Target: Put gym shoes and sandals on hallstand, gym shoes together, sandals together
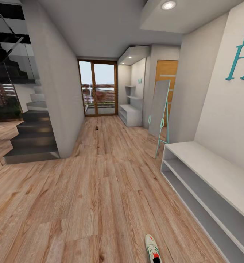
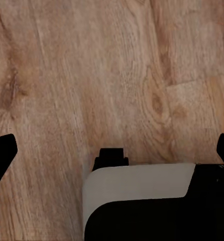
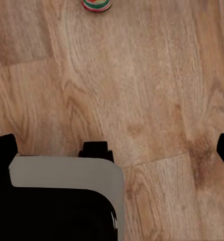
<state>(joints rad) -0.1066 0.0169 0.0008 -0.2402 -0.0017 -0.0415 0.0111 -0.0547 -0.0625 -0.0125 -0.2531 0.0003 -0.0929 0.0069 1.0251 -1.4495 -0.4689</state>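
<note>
White lace-up gym shoe with green stripes and red-orange heel lies on the light brown wood-plank corridor floor at the head view's bottom edge; its heel shows ahead of the right gripper, not touching. Both grippers' fingers spread apart, left gripper over bare planks. Wide free floor runs to the pale grey hallstand with stepped wall shelves far down on the right; long white bench with open shelves near right, leaning teal-framed mirror between, grey staircase left.

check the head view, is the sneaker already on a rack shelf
No, the gym shoe lies on the wood floor, left of the long white bench.
</note>
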